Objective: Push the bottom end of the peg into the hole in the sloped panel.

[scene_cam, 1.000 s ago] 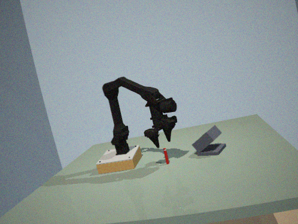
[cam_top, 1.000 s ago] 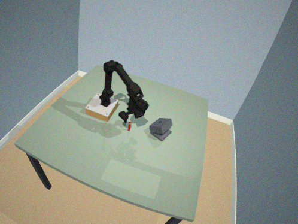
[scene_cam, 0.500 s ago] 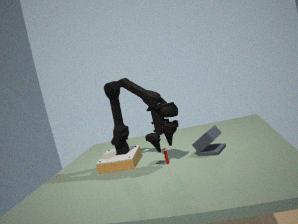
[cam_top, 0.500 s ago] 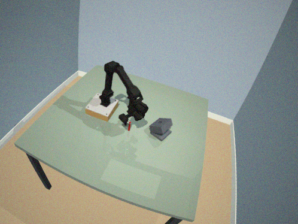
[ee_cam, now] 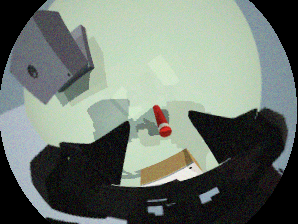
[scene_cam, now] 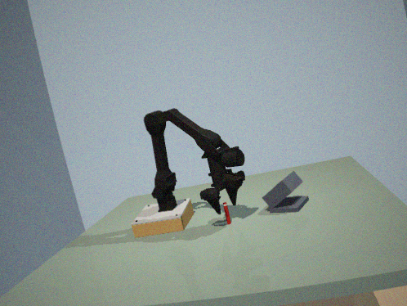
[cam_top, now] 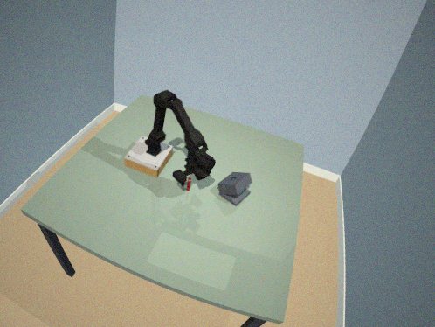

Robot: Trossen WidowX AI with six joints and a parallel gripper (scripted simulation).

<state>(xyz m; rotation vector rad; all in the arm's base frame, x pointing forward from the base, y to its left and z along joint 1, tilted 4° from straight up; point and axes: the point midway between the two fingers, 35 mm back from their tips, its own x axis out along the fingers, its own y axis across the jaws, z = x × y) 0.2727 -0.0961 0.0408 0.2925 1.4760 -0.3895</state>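
The red peg [cam_top: 189, 185] [scene_cam: 228, 218] [ee_cam: 160, 118] stands upright on the table, with a pale band near its top; it looks round. My gripper [cam_top: 192, 182] [scene_cam: 227, 209] [ee_cam: 159, 118] is open and empty, pointing down. Its fingertips are low, around the height of the peg's upper part. In the wrist view the peg shows between the two fingers, with room on both sides; no contact shows. The grey sloped panel [cam_top: 236, 186] [scene_cam: 283, 191] [ee_cam: 50, 60] has one dark round-looking hole [cam_top: 233, 178] [ee_cam: 32, 71] in its face. The hole is hidden in the exterior view.
The panel's flat grey base [cam_top: 238, 199] [scene_cam: 300, 203] rests on the table [cam_top: 109, 205] [scene_cam: 163, 270], beyond the peg from the arm's base. The arm stands on a wooden block with a white top [cam_top: 139, 150] [scene_cam: 149, 213] [ee_cam: 175, 175]. A paler rectangle [cam_top: 192, 262] lies near the table's edge.
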